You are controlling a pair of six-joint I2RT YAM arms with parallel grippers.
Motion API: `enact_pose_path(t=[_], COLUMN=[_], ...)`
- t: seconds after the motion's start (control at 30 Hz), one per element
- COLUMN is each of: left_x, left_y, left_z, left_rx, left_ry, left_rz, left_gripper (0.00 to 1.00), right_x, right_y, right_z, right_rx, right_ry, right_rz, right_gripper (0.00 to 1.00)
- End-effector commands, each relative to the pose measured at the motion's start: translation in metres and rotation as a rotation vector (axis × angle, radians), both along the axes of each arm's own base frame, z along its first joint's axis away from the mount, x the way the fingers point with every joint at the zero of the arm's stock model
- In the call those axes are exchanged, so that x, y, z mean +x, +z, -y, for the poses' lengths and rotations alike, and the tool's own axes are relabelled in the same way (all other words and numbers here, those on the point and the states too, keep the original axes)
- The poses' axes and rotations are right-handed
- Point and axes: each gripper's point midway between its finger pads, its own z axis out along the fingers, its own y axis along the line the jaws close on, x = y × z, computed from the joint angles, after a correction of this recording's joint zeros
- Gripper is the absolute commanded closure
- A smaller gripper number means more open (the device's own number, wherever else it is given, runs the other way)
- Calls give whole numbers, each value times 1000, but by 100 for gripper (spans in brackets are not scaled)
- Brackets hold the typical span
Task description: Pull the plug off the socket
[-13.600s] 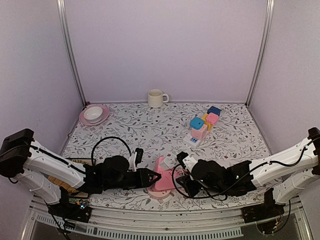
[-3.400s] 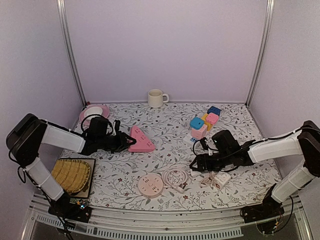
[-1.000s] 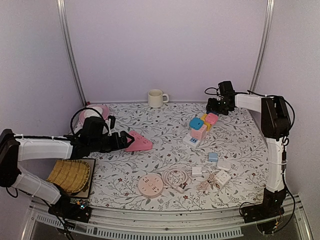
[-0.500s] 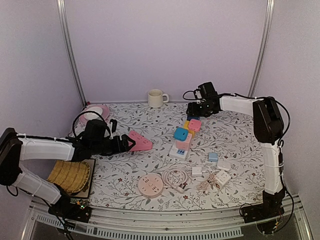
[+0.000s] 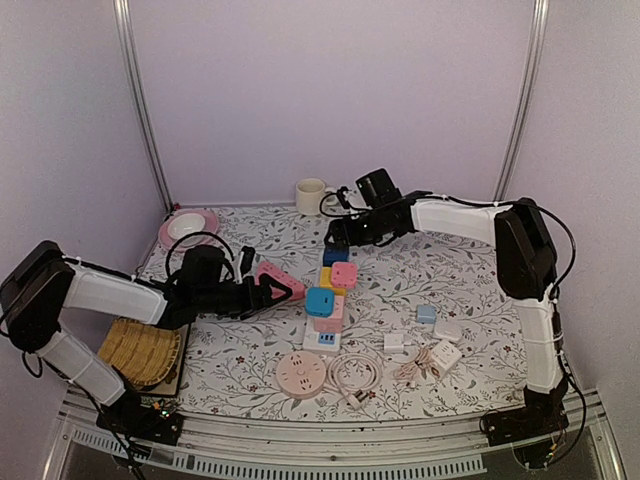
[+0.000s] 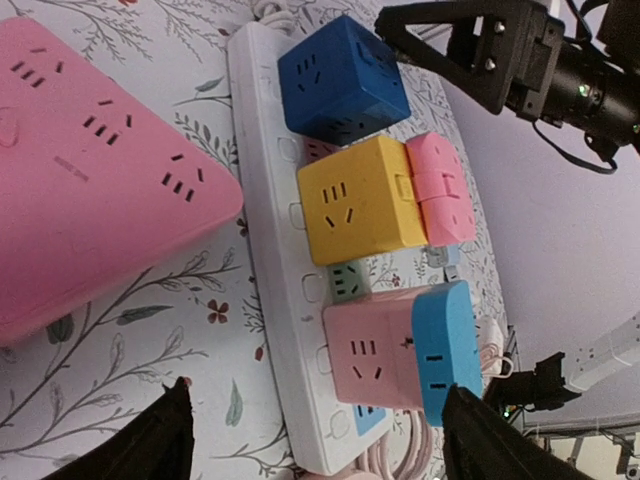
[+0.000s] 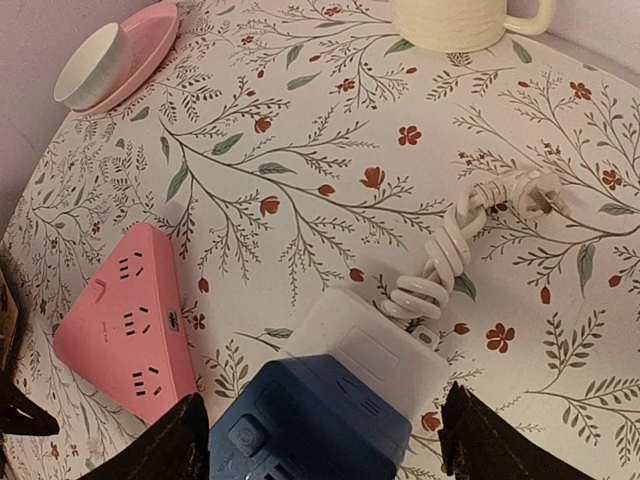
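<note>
A white socket strip [image 5: 322, 343] lies lengthwise mid-table with cube plugs on it: dark blue [image 5: 335, 256], yellow [image 5: 327, 277], pink [image 5: 345, 274], light blue [image 5: 320, 301]. My right gripper [image 5: 337, 236] sits over the far end. In its wrist view the gripper [image 7: 325, 445] straddles the dark blue cube [image 7: 310, 425] and the strip end [image 7: 365, 345], one finger on each side. My left gripper [image 5: 283, 293] is open beside the strip. In its wrist view the gripper [image 6: 315, 440] faces the strip [image 6: 270, 250] and its pink [image 6: 375, 355] and light blue [image 6: 445, 345] cubes.
A pink triangular socket [image 5: 278, 278] lies by the left gripper. Near the front are a round pink socket [image 5: 301, 373], a coiled cable [image 5: 352, 368] and small adapters [image 5: 437, 342]. A mug [image 5: 312, 195] and a bowl on a pink plate [image 5: 188, 228] stand at the back. A woven mat [image 5: 140, 350] lies front left.
The right gripper swept left from the back right, and the whole strip came with it, sliding left and toward the front. The left gripper edged right toward it.
</note>
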Motion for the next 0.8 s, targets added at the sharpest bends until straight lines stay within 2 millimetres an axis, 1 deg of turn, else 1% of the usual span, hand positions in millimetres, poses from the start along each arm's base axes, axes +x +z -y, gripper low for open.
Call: enact_pose_path(t=[0.0, 0.07, 0.13, 0.23, 0.3, 0.37, 0.5, 0.57, 0.63, 0.73, 0.77], left_x=[-14, -17, -20, -23, -24, -25, -24, -22, -21, -18, -18], left_y=[22, 24, 24, 22, 20, 22, 21, 19, 17, 11, 9], left_z=[32, 39, 45, 52, 56, 61, 69, 73, 78, 84, 85], left_rx=[-144, -165, -184, -200, -203, -211, -215, -215, -211, -190, -181], left_ry=[-112, -138, -158, -180, -195, -212, -227, -235, -239, -235, -232], left_rz=[9, 0, -10, -28, -40, -40, -48, -55, -64, -78, -86], left_gripper=[15, 17, 20, 25, 29, 32, 36, 37, 39, 40, 40], right_x=[4, -1, -8, -25, -39, -56, -75, -85, -94, -101, -103], right_y=[62, 69, 74, 79, 79, 74, 60, 52, 39, 24, 23], right_z=[14, 19, 23, 29, 31, 36, 43, 42, 40, 38, 36], right_rx=[107, 150, 189, 241, 281, 314, 359, 397, 437, 465, 479], right_ry=[-5, -1, 5, 12, 25, 25, 13, 29, 32, 22, 27], right_rz=[35, 10, -6, -28, -53, -86, -129, -165, -220, -279, -293], right_gripper=[18, 18, 18, 19, 21, 22, 24, 26, 28, 33, 33])
